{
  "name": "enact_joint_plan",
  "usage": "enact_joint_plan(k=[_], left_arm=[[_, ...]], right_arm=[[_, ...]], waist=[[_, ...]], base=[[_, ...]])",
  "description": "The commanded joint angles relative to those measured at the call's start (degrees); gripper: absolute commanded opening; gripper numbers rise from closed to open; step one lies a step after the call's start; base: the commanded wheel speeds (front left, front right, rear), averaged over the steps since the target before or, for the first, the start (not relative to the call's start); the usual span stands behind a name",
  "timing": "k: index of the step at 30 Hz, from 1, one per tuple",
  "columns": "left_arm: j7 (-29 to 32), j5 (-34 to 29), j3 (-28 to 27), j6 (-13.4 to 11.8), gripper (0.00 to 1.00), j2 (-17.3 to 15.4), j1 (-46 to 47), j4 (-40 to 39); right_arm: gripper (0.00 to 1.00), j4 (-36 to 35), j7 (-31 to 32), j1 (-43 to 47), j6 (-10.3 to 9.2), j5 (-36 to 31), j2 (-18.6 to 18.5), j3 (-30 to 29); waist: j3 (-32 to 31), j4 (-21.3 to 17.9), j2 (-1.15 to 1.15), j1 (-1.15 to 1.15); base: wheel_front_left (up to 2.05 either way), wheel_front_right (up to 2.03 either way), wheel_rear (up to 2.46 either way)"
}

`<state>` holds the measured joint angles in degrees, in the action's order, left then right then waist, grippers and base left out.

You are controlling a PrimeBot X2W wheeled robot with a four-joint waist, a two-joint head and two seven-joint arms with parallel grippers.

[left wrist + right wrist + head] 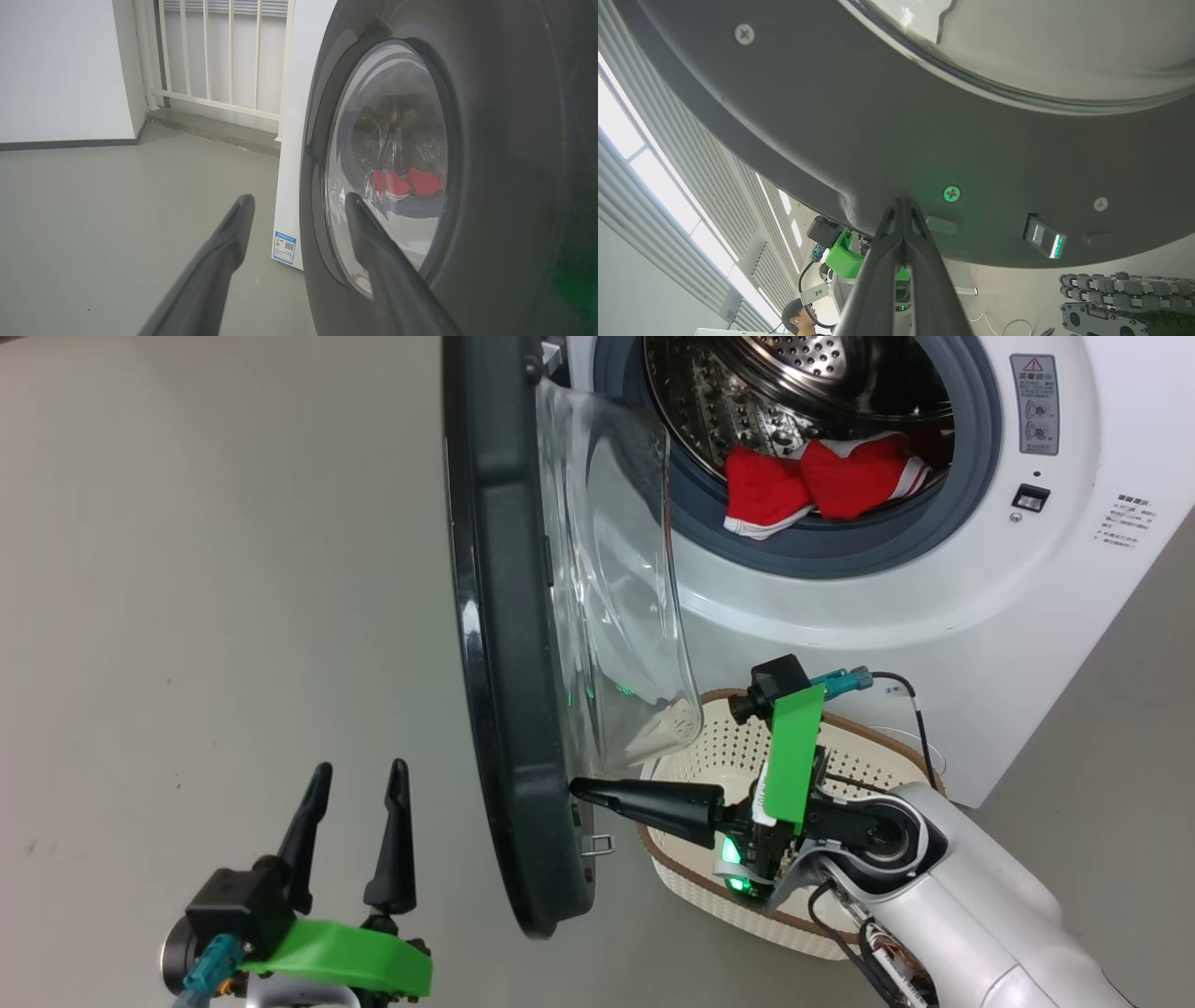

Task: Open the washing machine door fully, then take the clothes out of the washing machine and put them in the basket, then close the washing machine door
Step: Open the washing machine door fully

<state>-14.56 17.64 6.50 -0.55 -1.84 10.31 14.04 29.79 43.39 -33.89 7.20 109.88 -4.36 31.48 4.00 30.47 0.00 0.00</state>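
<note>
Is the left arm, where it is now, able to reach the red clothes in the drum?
Probably not directly: the washing machine door stands between the open left pincer and the clothes, which lie in the drum. It would have to go around.

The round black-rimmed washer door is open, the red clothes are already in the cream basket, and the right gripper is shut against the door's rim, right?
Not the clothes. The head view shows the red garments with white trim lying in the perforated steel drum, not in the cream perforated plastic basket. The rest stands.
</note>
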Motion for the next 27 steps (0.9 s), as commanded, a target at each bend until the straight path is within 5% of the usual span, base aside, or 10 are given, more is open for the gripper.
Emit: enact_joint_plan(k=[1,5,7,8,17,27], left_arm=[[-0.44,0.07,-2.05,-0.05,1.00,-1.04,0.25,-1.20],[-0.44,0.35,-1.91,0.27,1.00,-1.04,0.42,-0.82],[-0.44,0.39,-1.83,0.34,1.00,-1.04,0.57,-0.63],[-0.44,0.39,-1.71,0.31,1.00,-1.04,0.65,-0.57],[-0.44,0.30,-1.80,0.48,1.00,-1.04,0.87,-0.67],[-0.44,-0.54,-3.26,0.72,1.00,-1.04,0.12,-1.01]], right_arm=[[0.00,-1.30,-0.65,-0.68,0.29,-0.73,1.48,0.70],[0.00,-2.17,-5.19,-1.01,0.29,-7.61,1.04,1.05],[0.73,-2.92,-8.49,-0.81,0.29,-11.76,0.46,1.38],[1.00,-3.33,-10.26,-0.64,0.29,-13.64,0.22,1.47],[1.00,-4.09,-33.42,0.03,0.29,-38.60,-5.72,6.65],[1.00,4.63,-55.48,-1.04,0.29,-58.00,-4.83,8.65]], waist=[[-0.04,-0.09,0.00,0.00],[-0.04,-0.24,0.00,0.00],[-0.11,-0.32,0.00,0.00],[-0.14,-0.36,0.00,0.00],[-0.52,-1.08,0.00,0.00],[-1.55,-3.24,0.00,0.00]], base=[[0.00,0.00,0.00],[0.00,0.00,0.00],[0.00,0.00,0.00],[0.00,0.00,0.00],[0.00,0.00,0.00],[0.00,0.00,0.00]])
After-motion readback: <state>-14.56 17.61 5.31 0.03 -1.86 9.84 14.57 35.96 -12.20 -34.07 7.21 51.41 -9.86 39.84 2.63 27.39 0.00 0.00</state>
